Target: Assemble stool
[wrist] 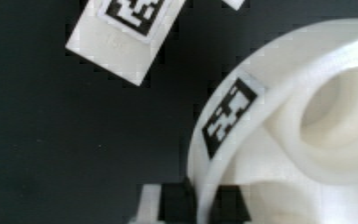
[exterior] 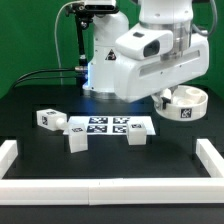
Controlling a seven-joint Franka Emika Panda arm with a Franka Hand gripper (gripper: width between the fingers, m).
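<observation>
White arm (exterior: 140,55) built of glossy rounded shells with grey seams at the joints and a bluish glow low on its base; thin black cables (exterior: 45,72) run from it; the gripper (wrist: 197,202) has dark pads on pale fingers

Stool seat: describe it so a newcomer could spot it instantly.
Above the black table, look to the exterior view's right, under the white robot arm. There the gripper holds the white round disc-like seat. It alone is round; the small white leg blocks are boxy.

White seat (exterior: 188,97) bears a black-and-white patterned tag (wrist: 234,108).
</observation>
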